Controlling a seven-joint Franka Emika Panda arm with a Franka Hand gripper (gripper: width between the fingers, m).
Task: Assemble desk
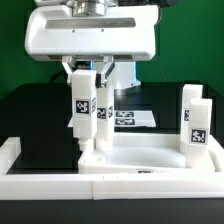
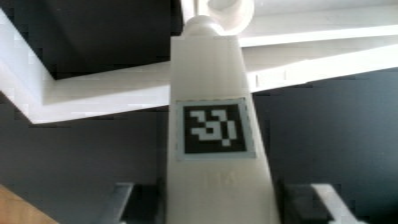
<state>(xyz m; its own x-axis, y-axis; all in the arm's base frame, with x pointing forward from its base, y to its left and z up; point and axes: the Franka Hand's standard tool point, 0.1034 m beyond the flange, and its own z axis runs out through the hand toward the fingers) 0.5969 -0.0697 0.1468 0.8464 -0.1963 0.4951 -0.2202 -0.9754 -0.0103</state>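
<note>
End effector (image 1: 88, 98) pinching a white plastic rectangular tagged leg block (image 1: 82, 110) upright over a corner socket of the wide white rimmed panel (image 1: 150, 160); seating it well likely demands keeping it vertical

The end effector (image 1: 90, 80) holds a leg block (image 1: 81, 108) upright over the panel (image 1: 140, 157).

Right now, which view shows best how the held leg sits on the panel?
The exterior view: the leg stands upright in the gripper, its foot at the panel corner on that view's left, two more legs standing at the right. The wrist view shows mostly the leg's tagged face; its foot is at the far end.
</note>
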